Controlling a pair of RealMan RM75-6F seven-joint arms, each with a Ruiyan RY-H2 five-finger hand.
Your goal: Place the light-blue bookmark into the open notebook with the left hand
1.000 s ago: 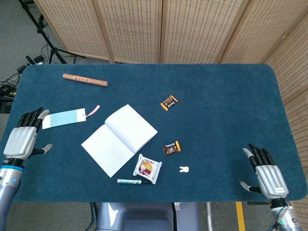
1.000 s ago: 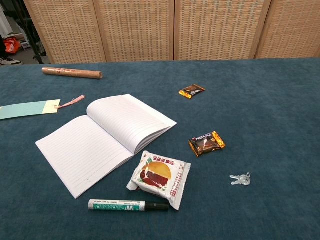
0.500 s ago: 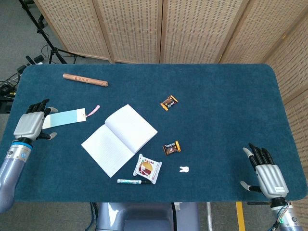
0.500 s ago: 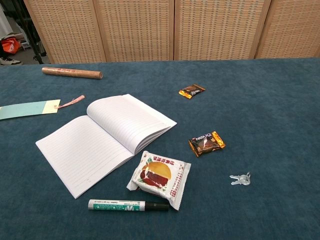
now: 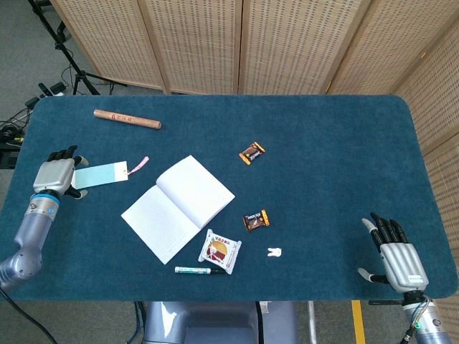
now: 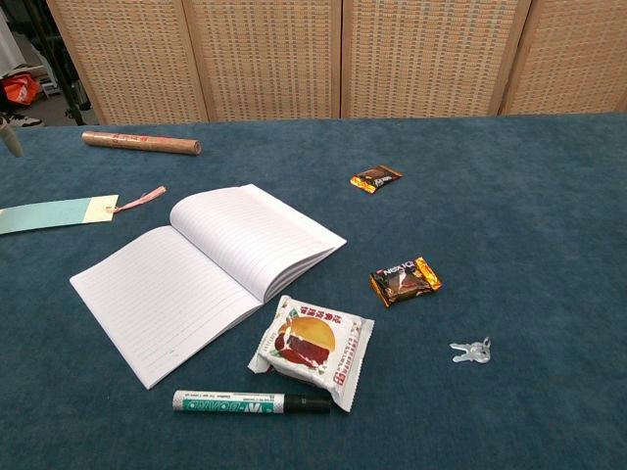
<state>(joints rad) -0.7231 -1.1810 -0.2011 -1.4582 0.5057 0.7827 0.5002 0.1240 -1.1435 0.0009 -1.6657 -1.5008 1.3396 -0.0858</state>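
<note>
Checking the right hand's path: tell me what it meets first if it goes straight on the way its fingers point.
Nothing close: the right hand points up-left over bare table. The keys lie off that line.

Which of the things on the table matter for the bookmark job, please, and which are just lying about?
For the job:
light-blue bookmark, lying flat left of the notebook
open notebook
left hand, at the bookmark's left end

Just lying about:
brown tube
two chocolate bars
snack packet
marker
keys
right hand, idle and open
</note>
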